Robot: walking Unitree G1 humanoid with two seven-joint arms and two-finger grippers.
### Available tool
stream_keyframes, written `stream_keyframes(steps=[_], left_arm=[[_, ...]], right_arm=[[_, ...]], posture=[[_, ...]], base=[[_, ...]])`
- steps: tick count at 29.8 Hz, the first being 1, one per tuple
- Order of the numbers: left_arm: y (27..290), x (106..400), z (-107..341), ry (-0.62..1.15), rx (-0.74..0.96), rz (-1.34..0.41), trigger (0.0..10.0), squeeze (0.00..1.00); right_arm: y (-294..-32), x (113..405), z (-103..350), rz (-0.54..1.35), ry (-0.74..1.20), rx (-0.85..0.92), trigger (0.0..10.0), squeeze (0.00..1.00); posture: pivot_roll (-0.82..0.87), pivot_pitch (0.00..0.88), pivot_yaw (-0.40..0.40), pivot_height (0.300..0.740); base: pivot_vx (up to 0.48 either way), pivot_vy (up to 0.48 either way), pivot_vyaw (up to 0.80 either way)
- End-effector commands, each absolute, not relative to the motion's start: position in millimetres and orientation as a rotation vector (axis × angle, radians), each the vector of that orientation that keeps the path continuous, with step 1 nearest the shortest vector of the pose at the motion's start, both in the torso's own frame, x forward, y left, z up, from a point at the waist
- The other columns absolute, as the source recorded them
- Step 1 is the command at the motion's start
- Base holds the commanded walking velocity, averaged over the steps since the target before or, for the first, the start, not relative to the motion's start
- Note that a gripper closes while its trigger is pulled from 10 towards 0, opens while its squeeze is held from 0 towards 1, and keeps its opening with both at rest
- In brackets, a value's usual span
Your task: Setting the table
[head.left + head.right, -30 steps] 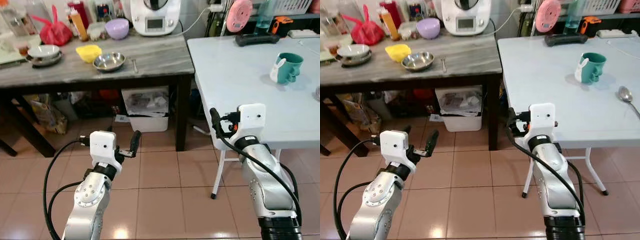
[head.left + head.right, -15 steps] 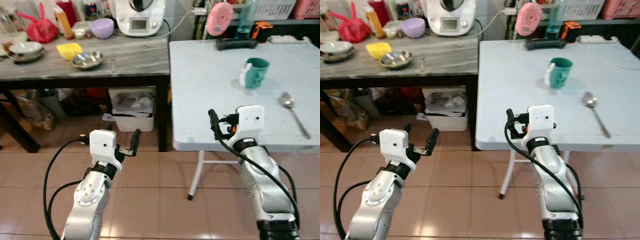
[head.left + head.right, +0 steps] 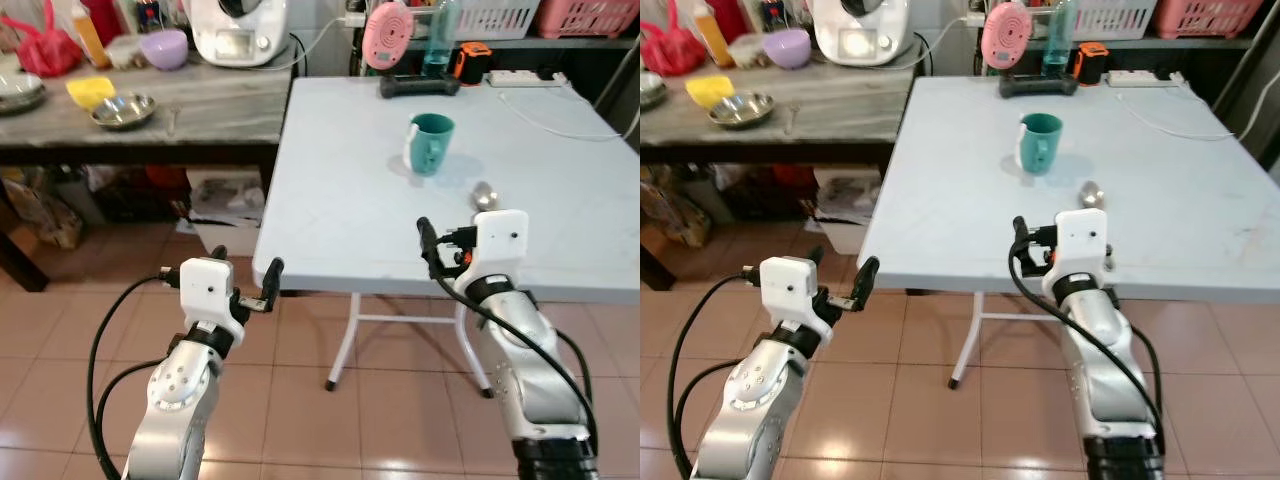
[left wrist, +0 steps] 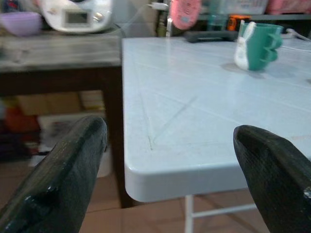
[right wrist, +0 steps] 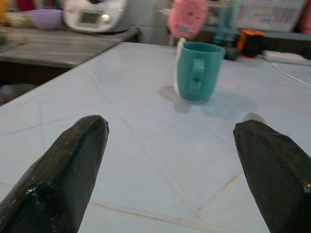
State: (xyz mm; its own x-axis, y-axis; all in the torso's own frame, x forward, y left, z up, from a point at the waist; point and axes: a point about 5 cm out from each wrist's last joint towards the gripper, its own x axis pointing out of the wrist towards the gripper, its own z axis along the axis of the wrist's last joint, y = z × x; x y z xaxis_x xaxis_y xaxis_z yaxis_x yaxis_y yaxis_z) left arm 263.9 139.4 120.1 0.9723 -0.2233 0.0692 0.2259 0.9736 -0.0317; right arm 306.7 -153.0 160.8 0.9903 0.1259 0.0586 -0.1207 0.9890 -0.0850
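Now my view has swung onto the white table; both grippers, left gripper and right gripper, are wide open and empty, and I think the green cup, upper middle, is hard, light and breakable, best held around its body.

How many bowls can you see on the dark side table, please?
3, though more may be cut off at the frame's edge: a purple bowl at the back beside the white appliance, a yellow bowl further forward, and a steel bowl just right of it.

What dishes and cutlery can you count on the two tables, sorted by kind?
Mugs: 1, the green mug on the white table.
Spoons: 1, the spoon beside it.
Bowls: 3 on the wooden table: purple bowl, yellow bowl, metal bowl.
Total: more than 5, counting the stacked dishes at the left edge and the small piece of cutlery by the metal bowl.
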Motion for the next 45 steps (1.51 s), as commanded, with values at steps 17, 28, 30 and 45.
stream_keyframes(steps=[17,28,30,45], left_arm=[[139.8,265.5,121.4,-0.076,-0.056,-0.225,10.0,0.0],[140.1,264.1,122.9,-0.094,-0.061,-0.244,10.0,0.0],[140.0,263.8,122.3,-0.091,-0.06,-0.245,10.0,0.0],[138.2,263.0,120.8,-0.09,-0.056,-0.262,10.0,0.0]], right_arm=[[-156.7,308.1,163.4,0.098,-0.071,-0.071,10.0,0.0],[-155.1,308.3,163.1,0.107,-0.072,-0.074,10.0,0.0],[-154.9,308.1,162.8,0.108,-0.071,-0.074,10.0,0.0],[-155.2,307.4,161.8,0.106,-0.068,-0.075,10.0,0.0]], posture=[[-0.14,0.079,0.079,0.74],[-0.14,0.077,0.077,0.74],[-0.14,0.078,0.077,0.74],[-0.14,0.082,0.08,0.74]], base=[[0.0,-0.075,0.0],[0.07,0.0,-0.19],[0.291,0.0,0.0],[0.348,0.0,0.0]])
